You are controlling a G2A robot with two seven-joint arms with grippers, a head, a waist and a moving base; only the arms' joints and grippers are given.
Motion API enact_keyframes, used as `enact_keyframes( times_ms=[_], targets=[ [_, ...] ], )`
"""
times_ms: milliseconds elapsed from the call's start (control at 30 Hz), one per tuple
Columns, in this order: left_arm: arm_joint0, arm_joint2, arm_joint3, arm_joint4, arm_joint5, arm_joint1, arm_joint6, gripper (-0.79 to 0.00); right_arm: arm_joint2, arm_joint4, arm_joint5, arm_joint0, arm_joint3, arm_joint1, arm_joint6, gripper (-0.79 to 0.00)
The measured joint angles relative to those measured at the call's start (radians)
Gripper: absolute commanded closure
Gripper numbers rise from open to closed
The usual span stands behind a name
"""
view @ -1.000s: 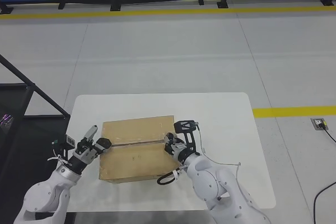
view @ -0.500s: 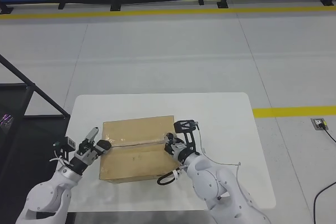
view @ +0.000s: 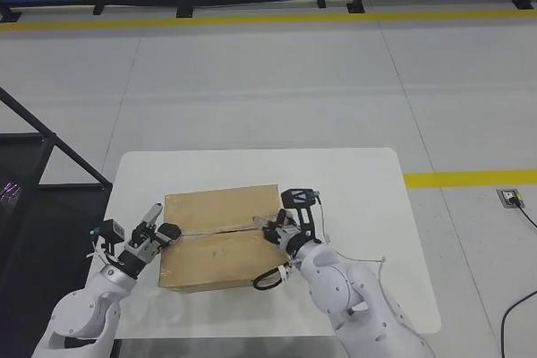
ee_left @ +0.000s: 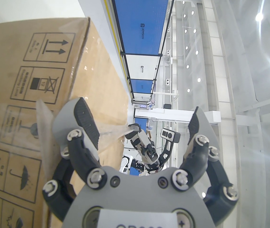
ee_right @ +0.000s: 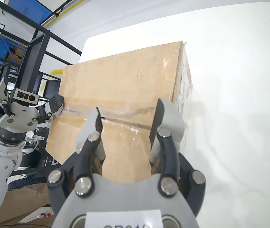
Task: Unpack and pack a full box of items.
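Observation:
A shut brown cardboard box (view: 219,251) lies in the middle of the white table (view: 358,188), with clear tape along its top seam (ee_right: 125,112). My left gripper (view: 158,222) stands open at the left end of that seam, one finger (ee_left: 87,122) against the box's printed end wall (ee_left: 30,72), where a loose strip of clear tape (ee_left: 111,131) sticks out. At the seam's right end my right gripper (view: 276,225) is open. Its fingers (ee_right: 161,115) straddle the seam over the box top (ee_right: 120,84). The left gripper (ee_right: 30,94) shows across the box.
The table's right part (ee_right: 232,48) beside the box is bare. A black metal frame (view: 18,152) stands off the table's left side. A black cable loop (view: 267,285) hangs by the box's front right corner.
My left arm has shifted slightly, its gripper staying at the seam's left end. The right gripper has edged a little farther over the box's top edge.

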Motion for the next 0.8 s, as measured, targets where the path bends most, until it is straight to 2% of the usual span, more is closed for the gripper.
enact_keyframes(
  times_ms=[200,233,267,300,333,367,400,633,800],
  targets=[
    [0.006,-0.001,-0.011,0.000,-0.002,0.000,-0.002,-0.785,0.028,0.002,0.013,-0.037,-0.049,0.001,-0.051,-0.785],
    [0.008,-0.001,-0.013,0.000,-0.002,0.000,-0.002,-0.785,0.034,0.005,0.007,-0.048,-0.065,0.002,-0.070,-0.742],
    [0.009,-0.002,-0.014,0.000,-0.003,0.000,-0.002,-0.785,0.041,0.014,-0.009,-0.065,-0.089,0.003,-0.094,-0.622],
    [0.010,-0.002,-0.015,0.001,-0.003,0.000,-0.002,-0.785,0.045,0.024,-0.029,-0.077,-0.106,0.004,-0.109,-0.372],
    [0.011,-0.001,-0.016,0.002,-0.004,0.000,-0.002,-0.785,0.050,0.038,-0.053,-0.086,-0.119,0.005,-0.115,-0.265],
    [0.011,-0.001,-0.015,0.002,-0.005,0.000,-0.002,-0.785,0.056,0.055,-0.083,-0.091,-0.127,0.006,-0.107,-0.077],
    [0.012,0.000,-0.014,0.001,-0.006,0.000,-0.003,-0.785,0.060,0.065,-0.099,-0.086,-0.129,0.007,-0.092,0.000],
    [0.017,-0.004,-0.014,-0.010,-0.014,0.000,-0.006,-0.785,0.034,0.175,-0.157,0.068,-0.037,-0.005,0.087,0.000],
    [0.022,-0.009,-0.019,-0.018,-0.017,0.000,-0.010,-0.785,-0.025,0.292,-0.173,0.244,0.142,-0.029,0.244,0.000]
  ],
)
